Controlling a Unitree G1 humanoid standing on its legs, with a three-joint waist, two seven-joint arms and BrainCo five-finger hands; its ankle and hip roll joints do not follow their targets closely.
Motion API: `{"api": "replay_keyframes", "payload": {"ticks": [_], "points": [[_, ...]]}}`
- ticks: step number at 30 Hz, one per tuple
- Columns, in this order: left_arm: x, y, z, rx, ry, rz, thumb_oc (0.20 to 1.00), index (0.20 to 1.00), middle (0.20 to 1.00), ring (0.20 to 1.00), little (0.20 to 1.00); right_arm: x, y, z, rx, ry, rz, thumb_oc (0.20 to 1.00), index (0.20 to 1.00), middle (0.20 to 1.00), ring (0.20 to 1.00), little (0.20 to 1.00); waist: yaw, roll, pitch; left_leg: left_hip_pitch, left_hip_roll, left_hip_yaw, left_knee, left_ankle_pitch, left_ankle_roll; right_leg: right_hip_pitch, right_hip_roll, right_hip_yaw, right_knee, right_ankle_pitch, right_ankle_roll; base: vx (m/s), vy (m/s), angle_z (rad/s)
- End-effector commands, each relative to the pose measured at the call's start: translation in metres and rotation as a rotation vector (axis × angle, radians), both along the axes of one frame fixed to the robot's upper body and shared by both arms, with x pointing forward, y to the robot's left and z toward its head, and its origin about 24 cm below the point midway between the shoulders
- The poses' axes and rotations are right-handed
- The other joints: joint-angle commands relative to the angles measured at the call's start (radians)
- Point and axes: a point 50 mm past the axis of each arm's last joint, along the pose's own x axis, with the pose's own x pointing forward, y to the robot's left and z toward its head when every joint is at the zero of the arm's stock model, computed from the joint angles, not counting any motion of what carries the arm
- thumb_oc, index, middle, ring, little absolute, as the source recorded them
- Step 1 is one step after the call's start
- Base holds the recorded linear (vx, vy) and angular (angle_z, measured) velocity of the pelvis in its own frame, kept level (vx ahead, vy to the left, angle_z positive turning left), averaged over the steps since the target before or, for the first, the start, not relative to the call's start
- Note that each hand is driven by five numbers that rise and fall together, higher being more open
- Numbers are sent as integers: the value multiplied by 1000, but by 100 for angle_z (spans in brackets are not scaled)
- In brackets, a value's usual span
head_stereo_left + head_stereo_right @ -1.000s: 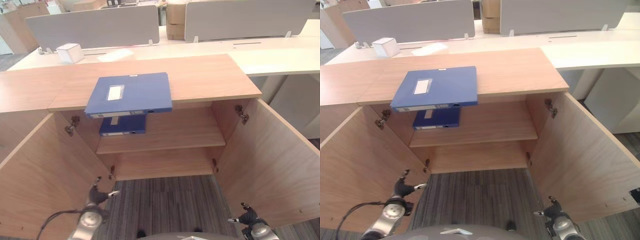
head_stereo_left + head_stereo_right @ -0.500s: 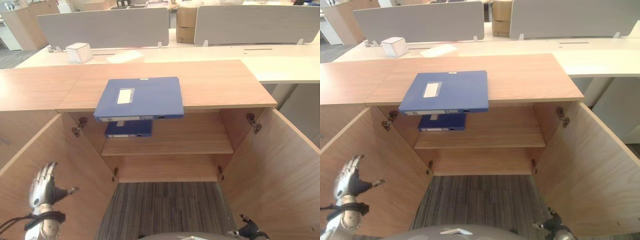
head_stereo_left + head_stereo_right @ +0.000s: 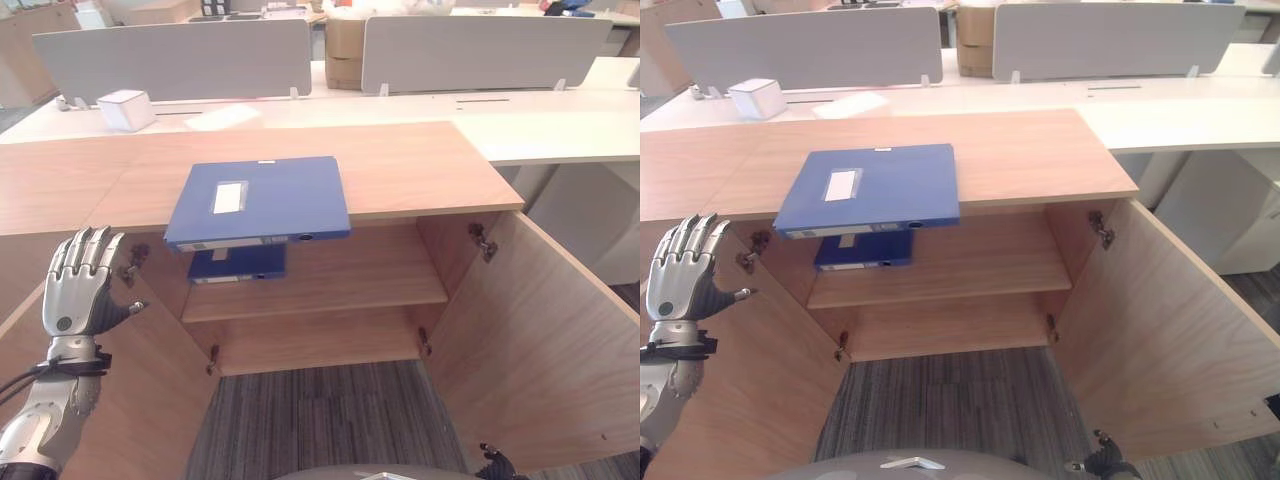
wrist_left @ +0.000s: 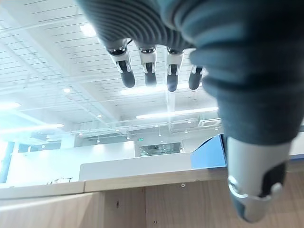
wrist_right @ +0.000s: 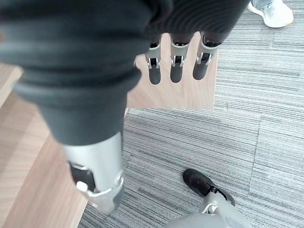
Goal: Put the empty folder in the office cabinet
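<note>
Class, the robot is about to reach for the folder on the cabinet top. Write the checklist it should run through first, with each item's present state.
1. Cabinet doors open: ok.
2. Blue folder on the cabinet top, front edge overhanging, graspable: ok.
3. Left hand raised, fingers straight, holding nothing: ok.
4. Right hand low at the robot's side, not near the folder: not ok.
5. Shelf has room beside the second folder: ok.
6. Folder empty: cannot tell.

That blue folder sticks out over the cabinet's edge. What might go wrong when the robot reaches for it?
The blue folder overhangs the cabinet top, so a nudge from the raised, open left robot hand might tip it to the floor. The left door stands close beside that hand and may get bumped. A second folder already occupies the upper shelf.
</note>
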Motion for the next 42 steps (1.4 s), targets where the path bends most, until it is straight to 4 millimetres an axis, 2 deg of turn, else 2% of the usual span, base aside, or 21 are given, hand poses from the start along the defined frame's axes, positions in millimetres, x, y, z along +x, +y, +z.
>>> {"api": "replay_keyframes", "payload": {"ticks": [1,14,20,31,42], "points": [[21,-2,38,109,-143,-65,1000,1000,1000,1000,1000,30,5,5,1,-92,26,1000,1000,1000,1000,1000,-17,-4,-1,14,62,-50,1,-55,-61,27,-89,11,5,-5,78,7,1,-8],[42,-38,17,2,-70,-208,1000,1000,1000,1000,1000,32,3,6,0,-107,-20,1000,1000,1000,1000,1000,-50,-2,-7,37,68,-19,1,-66,-61,20,-79,48,4,-4,79,17,-4,-10],[46,-45,6,-25,-33,-223,1000,1000,1000,1000,1000,31,3,6,-2,-110,-27,1000,1000,1000,1000,1000,-62,-1,-10,44,67,-10,1,-69,-60,22,-76,58,4,-5,78,11,-3,-3],[52,-44,1,-5,-10,-209,1000,1000,1000,1000,1000,29,2,5,-8,-105,-35,1000,1000,1000,1000,1000,-73,-2,-11,53,67,-3,1,-74,-61,25,-73,65,4,-6,79,4,-2,-2],[66,-22,6,110,-16,-96,1000,1000,1000,1000,1000,26,1,6,-15,-114,-43,1000,1000,1000,1000,1000,-99,-4,-17,67,61,20,1,-84,-59,18,-73,87,4,2,85,16,10,-6]]}}
